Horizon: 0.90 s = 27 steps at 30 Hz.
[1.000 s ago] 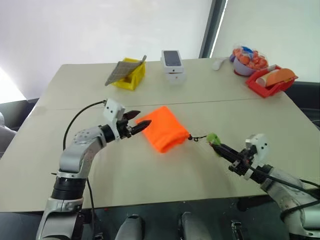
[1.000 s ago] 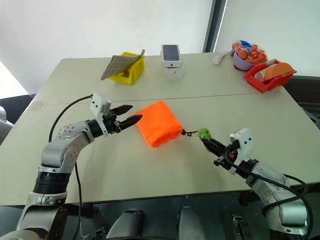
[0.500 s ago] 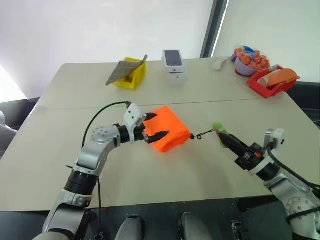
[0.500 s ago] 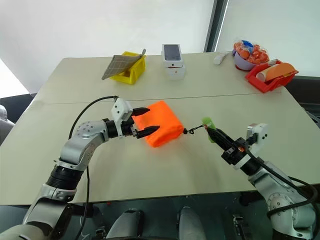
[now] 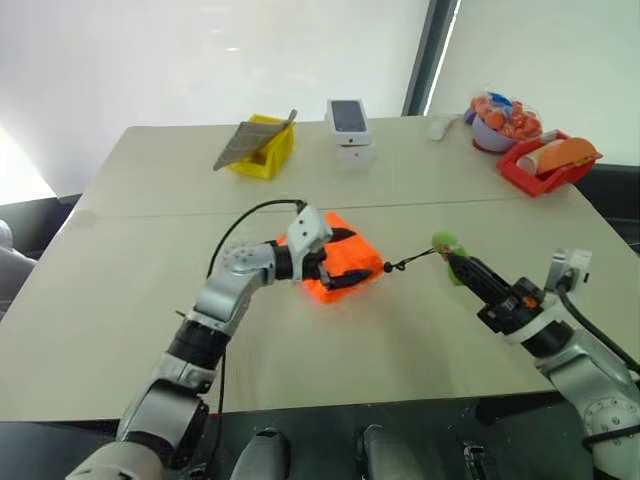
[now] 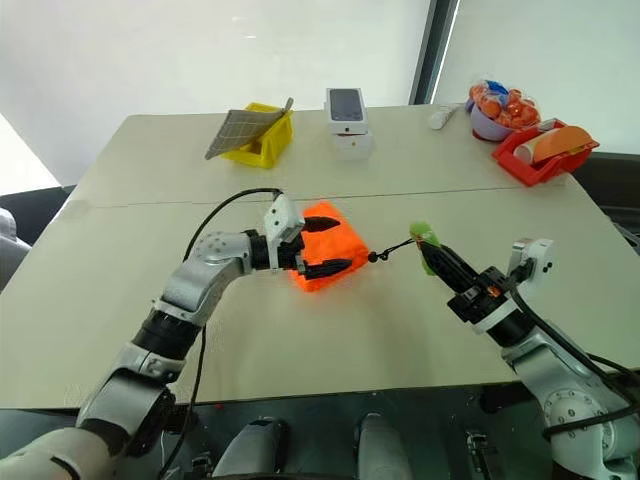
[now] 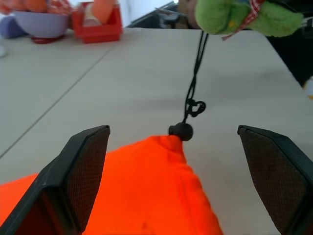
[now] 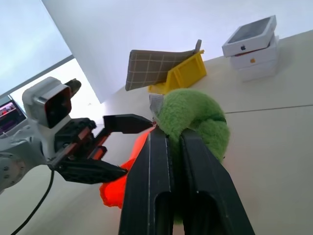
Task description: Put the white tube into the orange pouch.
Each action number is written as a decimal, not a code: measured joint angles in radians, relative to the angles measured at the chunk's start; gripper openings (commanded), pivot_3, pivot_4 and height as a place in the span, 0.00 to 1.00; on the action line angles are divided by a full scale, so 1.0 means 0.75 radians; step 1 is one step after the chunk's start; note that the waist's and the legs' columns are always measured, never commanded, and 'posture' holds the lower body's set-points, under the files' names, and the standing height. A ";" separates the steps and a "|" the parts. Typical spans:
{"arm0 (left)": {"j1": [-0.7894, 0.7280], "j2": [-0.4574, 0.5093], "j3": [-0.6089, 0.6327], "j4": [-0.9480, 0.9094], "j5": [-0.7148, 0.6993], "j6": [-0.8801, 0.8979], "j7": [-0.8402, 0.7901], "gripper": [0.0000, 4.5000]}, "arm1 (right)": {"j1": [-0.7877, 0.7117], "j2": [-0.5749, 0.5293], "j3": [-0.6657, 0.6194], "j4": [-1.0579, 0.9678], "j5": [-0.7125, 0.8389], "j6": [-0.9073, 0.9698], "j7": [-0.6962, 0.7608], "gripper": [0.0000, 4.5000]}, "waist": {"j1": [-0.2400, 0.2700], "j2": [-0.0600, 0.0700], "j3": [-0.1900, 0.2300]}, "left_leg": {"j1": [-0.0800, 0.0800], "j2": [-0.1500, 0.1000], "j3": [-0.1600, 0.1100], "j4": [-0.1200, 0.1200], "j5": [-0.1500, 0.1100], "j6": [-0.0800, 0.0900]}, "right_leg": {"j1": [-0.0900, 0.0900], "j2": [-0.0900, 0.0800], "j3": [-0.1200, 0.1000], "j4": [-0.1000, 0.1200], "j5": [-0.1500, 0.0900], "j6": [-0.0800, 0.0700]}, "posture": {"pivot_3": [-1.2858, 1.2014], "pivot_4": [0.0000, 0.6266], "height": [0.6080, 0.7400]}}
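Left gripper (image 6: 328, 247): jaws spread wide, one finger on each side of the orange pouch (image 6: 335, 243).
Right gripper (image 6: 432, 257): clamped on the fuzzy green ring (image 6: 421, 236), lifted off the table (image 6: 400, 160).
Cord (image 7: 192, 90): runs taut from pouch to ring.

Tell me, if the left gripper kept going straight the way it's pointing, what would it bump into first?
Probably the orange pouch. The left gripper is open, with its fingers on either side of the pouch and pointing along it toward the black cord and the green ring.
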 measured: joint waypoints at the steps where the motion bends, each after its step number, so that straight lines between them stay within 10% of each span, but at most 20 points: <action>1: -0.042 -0.011 -0.014 0.055 0.008 -0.017 -0.035 0.99 | -0.005 -0.006 0.011 -0.011 0.001 0.004 -0.004 0.00 | 0.000 0.000 0.000 | 0.000 0.000 0.000 0.000 0.000 0.000 | 0.000 0.000 0.000 0.000 0.000 0.000 | 0.52 0.24 1.00; 13: -0.409 -0.132 -0.046 0.759 0.117 -0.226 -0.387 0.99 | -0.023 -0.034 0.042 -0.090 0.043 0.019 -0.059 0.00 | -0.001 -0.002 0.001 | -0.002 0.000 0.000 -0.001 -0.002 0.004 | -0.001 0.000 0.000 -0.002 -0.001 0.002 | 0.52 0.24 1.00; 27: -0.473 -0.199 -0.050 0.972 0.229 -0.360 -0.433 0.99 | 0.039 -0.075 0.051 -0.118 0.042 -0.017 0.023 0.00 | -0.001 -0.004 0.003 | -0.001 0.000 0.000 0.000 -0.002 0.004 | -0.001 0.000 0.000 -0.001 -0.001 0.002 | 0.52 0.24 1.00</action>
